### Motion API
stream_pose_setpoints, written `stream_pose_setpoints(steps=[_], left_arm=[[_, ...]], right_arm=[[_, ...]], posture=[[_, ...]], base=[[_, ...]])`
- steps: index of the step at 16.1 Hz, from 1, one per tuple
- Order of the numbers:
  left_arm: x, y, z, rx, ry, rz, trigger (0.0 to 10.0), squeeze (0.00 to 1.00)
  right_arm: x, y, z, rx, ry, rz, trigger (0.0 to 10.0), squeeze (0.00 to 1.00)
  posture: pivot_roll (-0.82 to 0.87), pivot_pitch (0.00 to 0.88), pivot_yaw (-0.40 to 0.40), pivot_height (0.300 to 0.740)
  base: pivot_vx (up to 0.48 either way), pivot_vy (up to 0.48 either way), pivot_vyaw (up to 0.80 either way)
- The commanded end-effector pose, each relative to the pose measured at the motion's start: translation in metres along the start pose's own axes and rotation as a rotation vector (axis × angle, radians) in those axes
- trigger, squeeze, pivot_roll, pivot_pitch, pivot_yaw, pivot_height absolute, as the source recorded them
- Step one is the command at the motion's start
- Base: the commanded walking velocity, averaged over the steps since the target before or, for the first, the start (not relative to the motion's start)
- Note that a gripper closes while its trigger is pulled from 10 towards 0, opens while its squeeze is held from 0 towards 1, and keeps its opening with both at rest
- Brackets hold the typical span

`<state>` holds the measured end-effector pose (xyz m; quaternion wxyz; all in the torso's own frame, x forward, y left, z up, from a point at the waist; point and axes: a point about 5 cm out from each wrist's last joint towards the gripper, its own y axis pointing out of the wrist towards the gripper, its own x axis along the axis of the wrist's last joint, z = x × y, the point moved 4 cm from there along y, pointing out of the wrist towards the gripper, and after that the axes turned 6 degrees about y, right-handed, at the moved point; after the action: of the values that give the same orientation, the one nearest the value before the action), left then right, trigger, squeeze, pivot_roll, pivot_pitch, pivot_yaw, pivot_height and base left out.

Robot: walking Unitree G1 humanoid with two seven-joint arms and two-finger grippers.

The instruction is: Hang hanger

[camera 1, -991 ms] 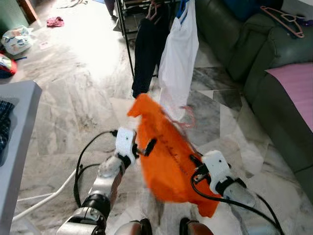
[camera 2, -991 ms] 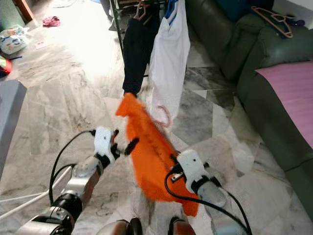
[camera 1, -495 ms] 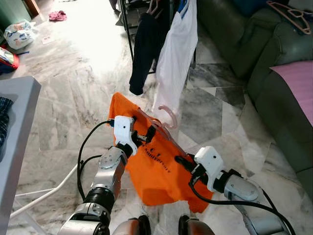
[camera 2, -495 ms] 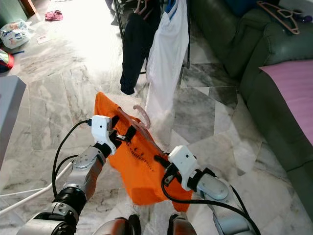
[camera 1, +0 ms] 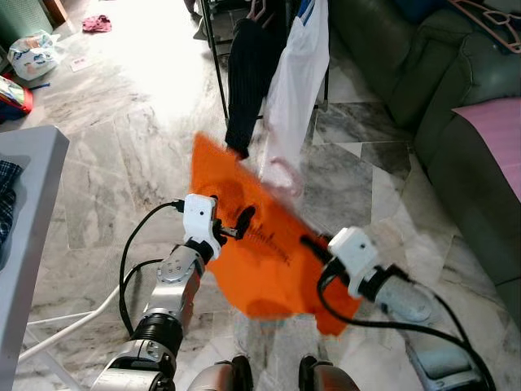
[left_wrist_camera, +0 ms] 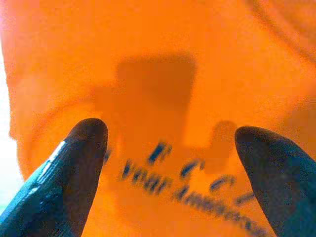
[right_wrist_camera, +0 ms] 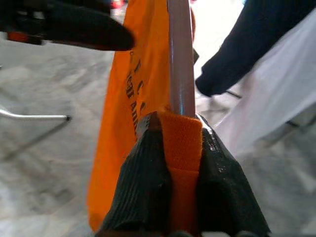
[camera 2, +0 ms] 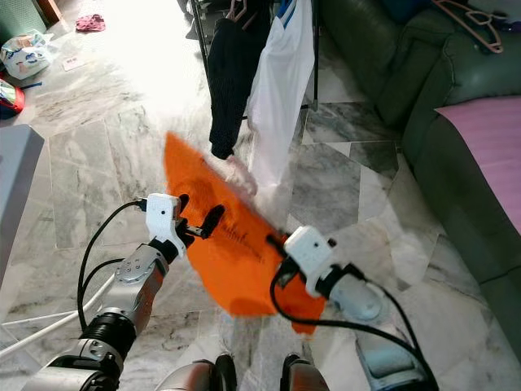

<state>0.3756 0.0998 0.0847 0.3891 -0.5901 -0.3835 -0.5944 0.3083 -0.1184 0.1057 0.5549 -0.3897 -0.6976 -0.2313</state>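
Note:
An orange shirt (camera 1: pixel 260 252) with dark lettering hangs on a pink hanger, whose hook (camera 1: pixel 281 175) shows blurred near the hem of a white shirt. My right gripper (camera 1: pixel 311 243) is shut on the hanger's arm (right_wrist_camera: pixel 180 59) through a fold of the orange cloth, its fingertips (right_wrist_camera: pixel 148 143) pinching both. My left gripper (camera 1: pixel 230 213) is open at the shirt's other side. In the left wrist view its two black fingers (left_wrist_camera: pixel 84 148) stand wide apart in front of the orange cloth (left_wrist_camera: pixel 168 74), gripping nothing.
A clothes rack (camera 1: pixel 213 65) ahead holds a black garment (camera 1: pixel 248 73) and the white shirt (camera 1: pixel 293 81). A green sofa (camera 1: pixel 407 73) with pink hangers (camera 1: pixel 488 12) lines the right. A grey table (camera 1: pixel 32 212) stands at the left, with white metal legs on the marble floor.
The orange shirt and hanger have swung upward and toward the rack, blurred in motion, with the right gripper still holding them. The left gripper stays at the shirt's edge.

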Motion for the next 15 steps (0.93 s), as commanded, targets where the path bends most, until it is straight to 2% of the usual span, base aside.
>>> stream_pose_setpoints(steps=[1, 2, 3, 4, 6, 7, 9, 12, 15], left_arm=[[-0.010, -0.005, 0.005, 0.018, -0.052, 0.036, 10.0, 0.00], [-0.009, -0.005, 0.008, 0.028, -0.094, 0.034, 10.0, 0.00], [-0.007, -0.003, 0.011, 0.044, -0.189, 0.027, 10.0, 0.00], [-0.006, -0.002, 0.011, 0.046, -0.210, 0.025, 10.0, 0.00], [0.003, 0.006, 0.009, 0.033, -0.342, 0.004, 10.0, 0.00], [0.004, 0.007, 0.006, 0.012, -0.335, 0.003, 10.0, 0.00], [0.003, 0.007, 0.001, -0.001, -0.380, 0.004, 10.0, 0.00], [0.006, 0.007, -0.004, -0.039, -0.467, -0.014, 10.0, 0.00], [0.005, 0.005, -0.003, -0.050, -0.484, -0.004, 10.0, 0.00]], right_arm=[[-0.002, -0.004, -0.003, -0.029, -0.032, -0.011, 10.0, 0.00], [-0.004, -0.005, -0.003, -0.036, -0.033, -0.005, 10.0, 0.00], [-0.006, -0.005, -0.001, -0.036, -0.026, -0.004, 10.0, 0.00], [-0.007, -0.005, 0.000, -0.036, -0.026, -0.005, 10.0, 0.00], [-0.008, -0.002, 0.007, -0.017, -0.021, -0.011, 10.0, 0.00], [-0.008, -0.001, 0.007, -0.018, -0.019, -0.015, 10.0, 0.00], [-0.004, 0.000, 0.010, -0.003, -0.004, -0.030, 10.0, 0.00], [-0.007, -0.001, 0.023, 0.067, 0.036, -0.027, 10.0, 0.00], [-0.012, -0.006, 0.033, 0.149, 0.065, -0.002, 10.0, 0.00]], posture=[[-0.09, 0.246, 0.084, 0.740], [-0.09, 0.247, 0.086, 0.740], [-0.09, 0.247, 0.088, 0.740], [-0.09, 0.247, 0.088, 0.740], [-0.09, 0.247, 0.089, 0.740], [-0.09, 0.247, 0.089, 0.740], [-0.09, 0.247, 0.091, 0.740], [-0.09, 0.252, 0.087, 0.740], [-0.08, 0.253, 0.088, 0.740]], base=[[0.000, 0.000, 0.00], [0.000, 0.000, 0.00], [0.000, 0.000, 0.00], [0.000, 0.000, 0.00], [0.000, 0.000, 0.00], [0.000, 0.000, 0.00], [0.000, 0.000, 0.00], [0.000, 0.000, 0.00], [0.000, 0.000, 0.00]])
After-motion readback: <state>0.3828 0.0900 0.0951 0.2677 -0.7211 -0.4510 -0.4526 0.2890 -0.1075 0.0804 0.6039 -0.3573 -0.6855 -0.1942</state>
